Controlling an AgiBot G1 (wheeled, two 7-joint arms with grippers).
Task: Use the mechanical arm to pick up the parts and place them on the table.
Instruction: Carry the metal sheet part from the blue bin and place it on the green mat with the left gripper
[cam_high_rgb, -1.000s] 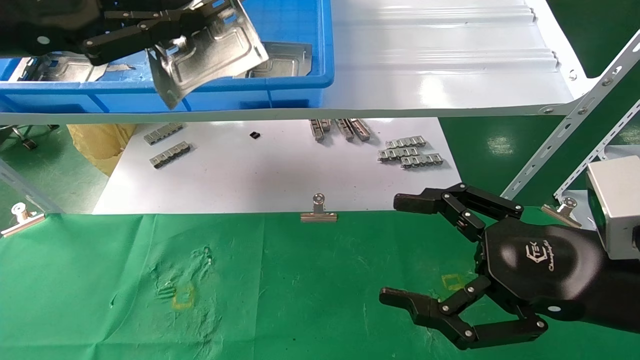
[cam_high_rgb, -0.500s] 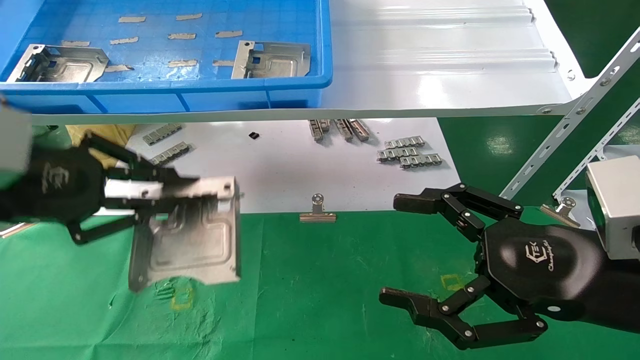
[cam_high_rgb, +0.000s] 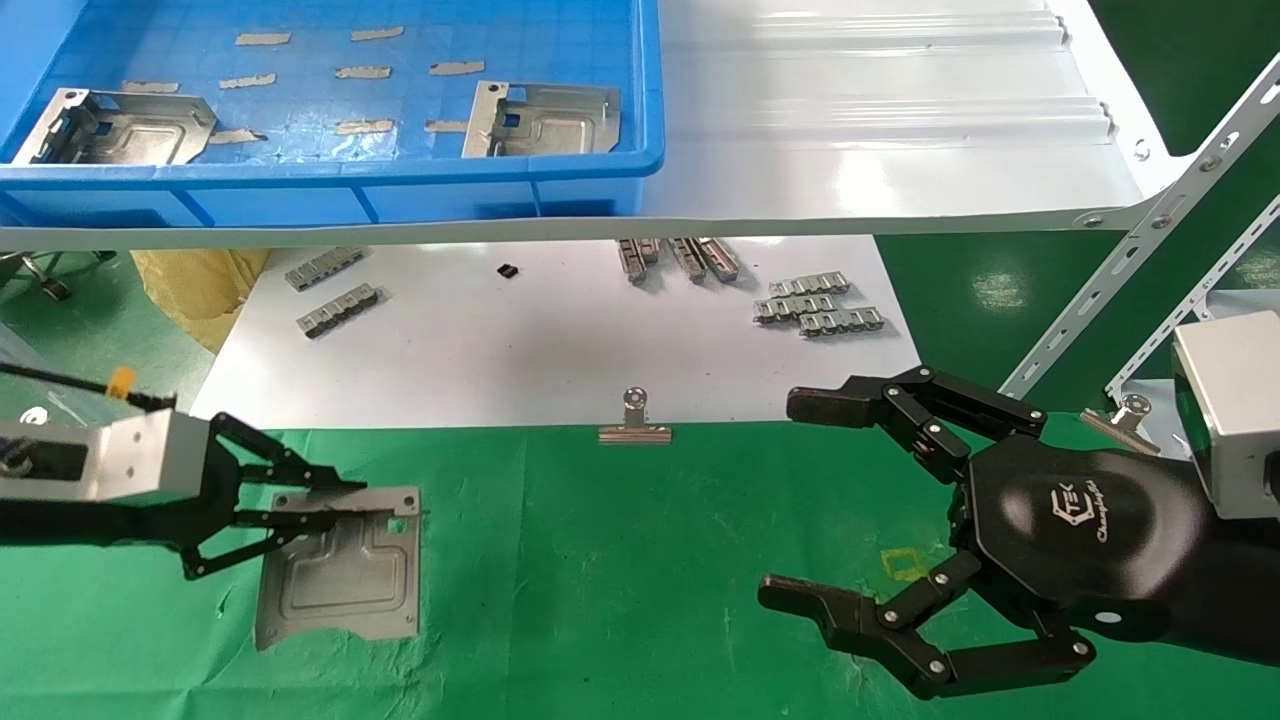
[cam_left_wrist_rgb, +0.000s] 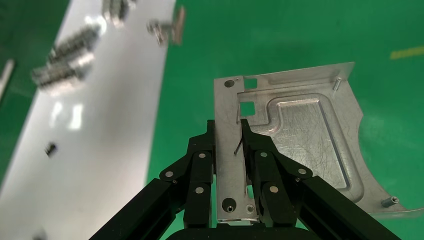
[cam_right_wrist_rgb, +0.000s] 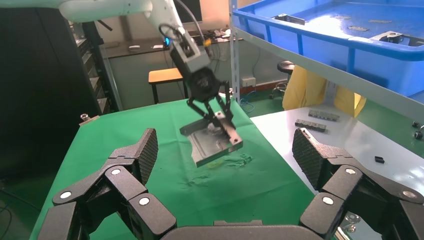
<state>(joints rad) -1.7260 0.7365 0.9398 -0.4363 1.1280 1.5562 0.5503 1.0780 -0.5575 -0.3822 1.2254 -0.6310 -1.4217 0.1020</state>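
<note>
The left hand held a shiny metal part over the green table.

The left gripper (cam_high_rgb: 330, 505), at the lower left of the head picture, pinched the folded edge of the part (cam_high_rgb: 340, 575) between its black fingers (cam_left_wrist_rgb: 202, 165), with the part low over the green table (cam_high_rgb: 620, 560). The right gripper (cam_high_rgb: 800, 500) sat at the lower right, fingers spread wide, holding nothing. Two more parts (cam_high_rgb: 545, 120) lay in the blue bin (cam_high_rgb: 400, 185) at the upper left. A silver clip (cam_high_rgb: 637, 425) sat at the cloth's edge.
</note>
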